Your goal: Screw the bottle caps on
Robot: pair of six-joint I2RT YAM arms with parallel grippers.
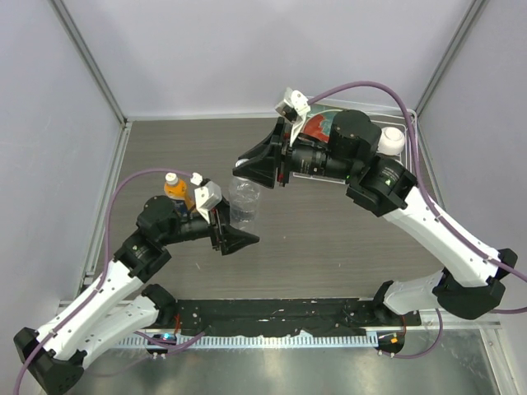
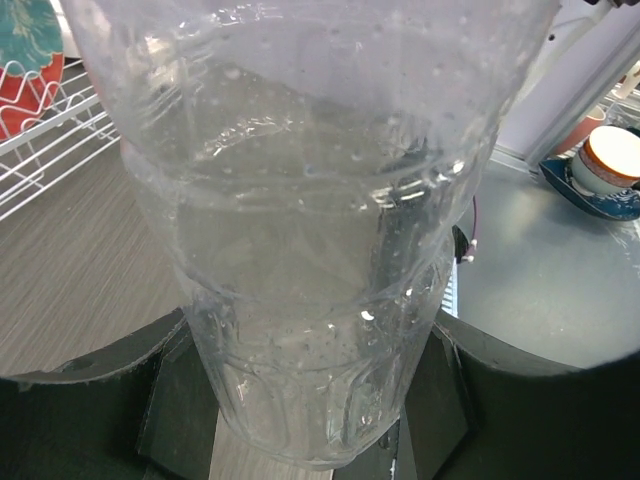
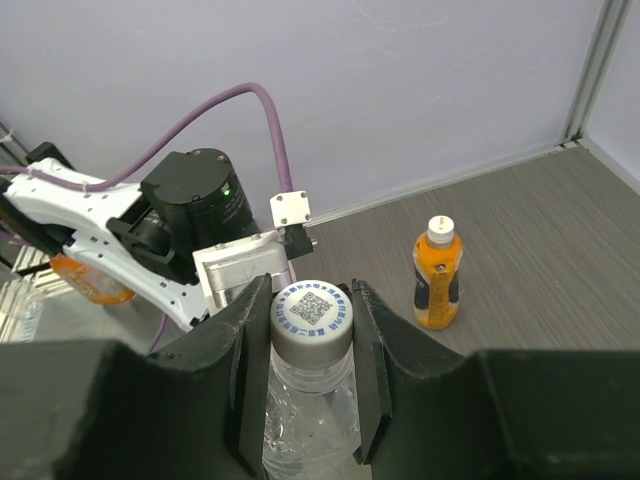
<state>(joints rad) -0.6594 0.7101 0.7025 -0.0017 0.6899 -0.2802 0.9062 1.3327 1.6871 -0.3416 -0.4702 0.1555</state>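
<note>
Left end effector (image 2: pixel 310 420) grasps clear bottle (image 2: pixel 310 200); right end effector (image 3: pixel 312 350) clenched on its cap (image 3: pixel 313 312).

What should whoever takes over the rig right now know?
Grippers: left gripper shut on clear bottle; right gripper shut on white cap, which sits on that bottle's neck.
Other: orange bottle stands free, cream cap on top; can't tell if it is tight.
Done: both caps sit on their bottles.
Left: probably finish twisting the white cap, release, check the cream cap.
</note>
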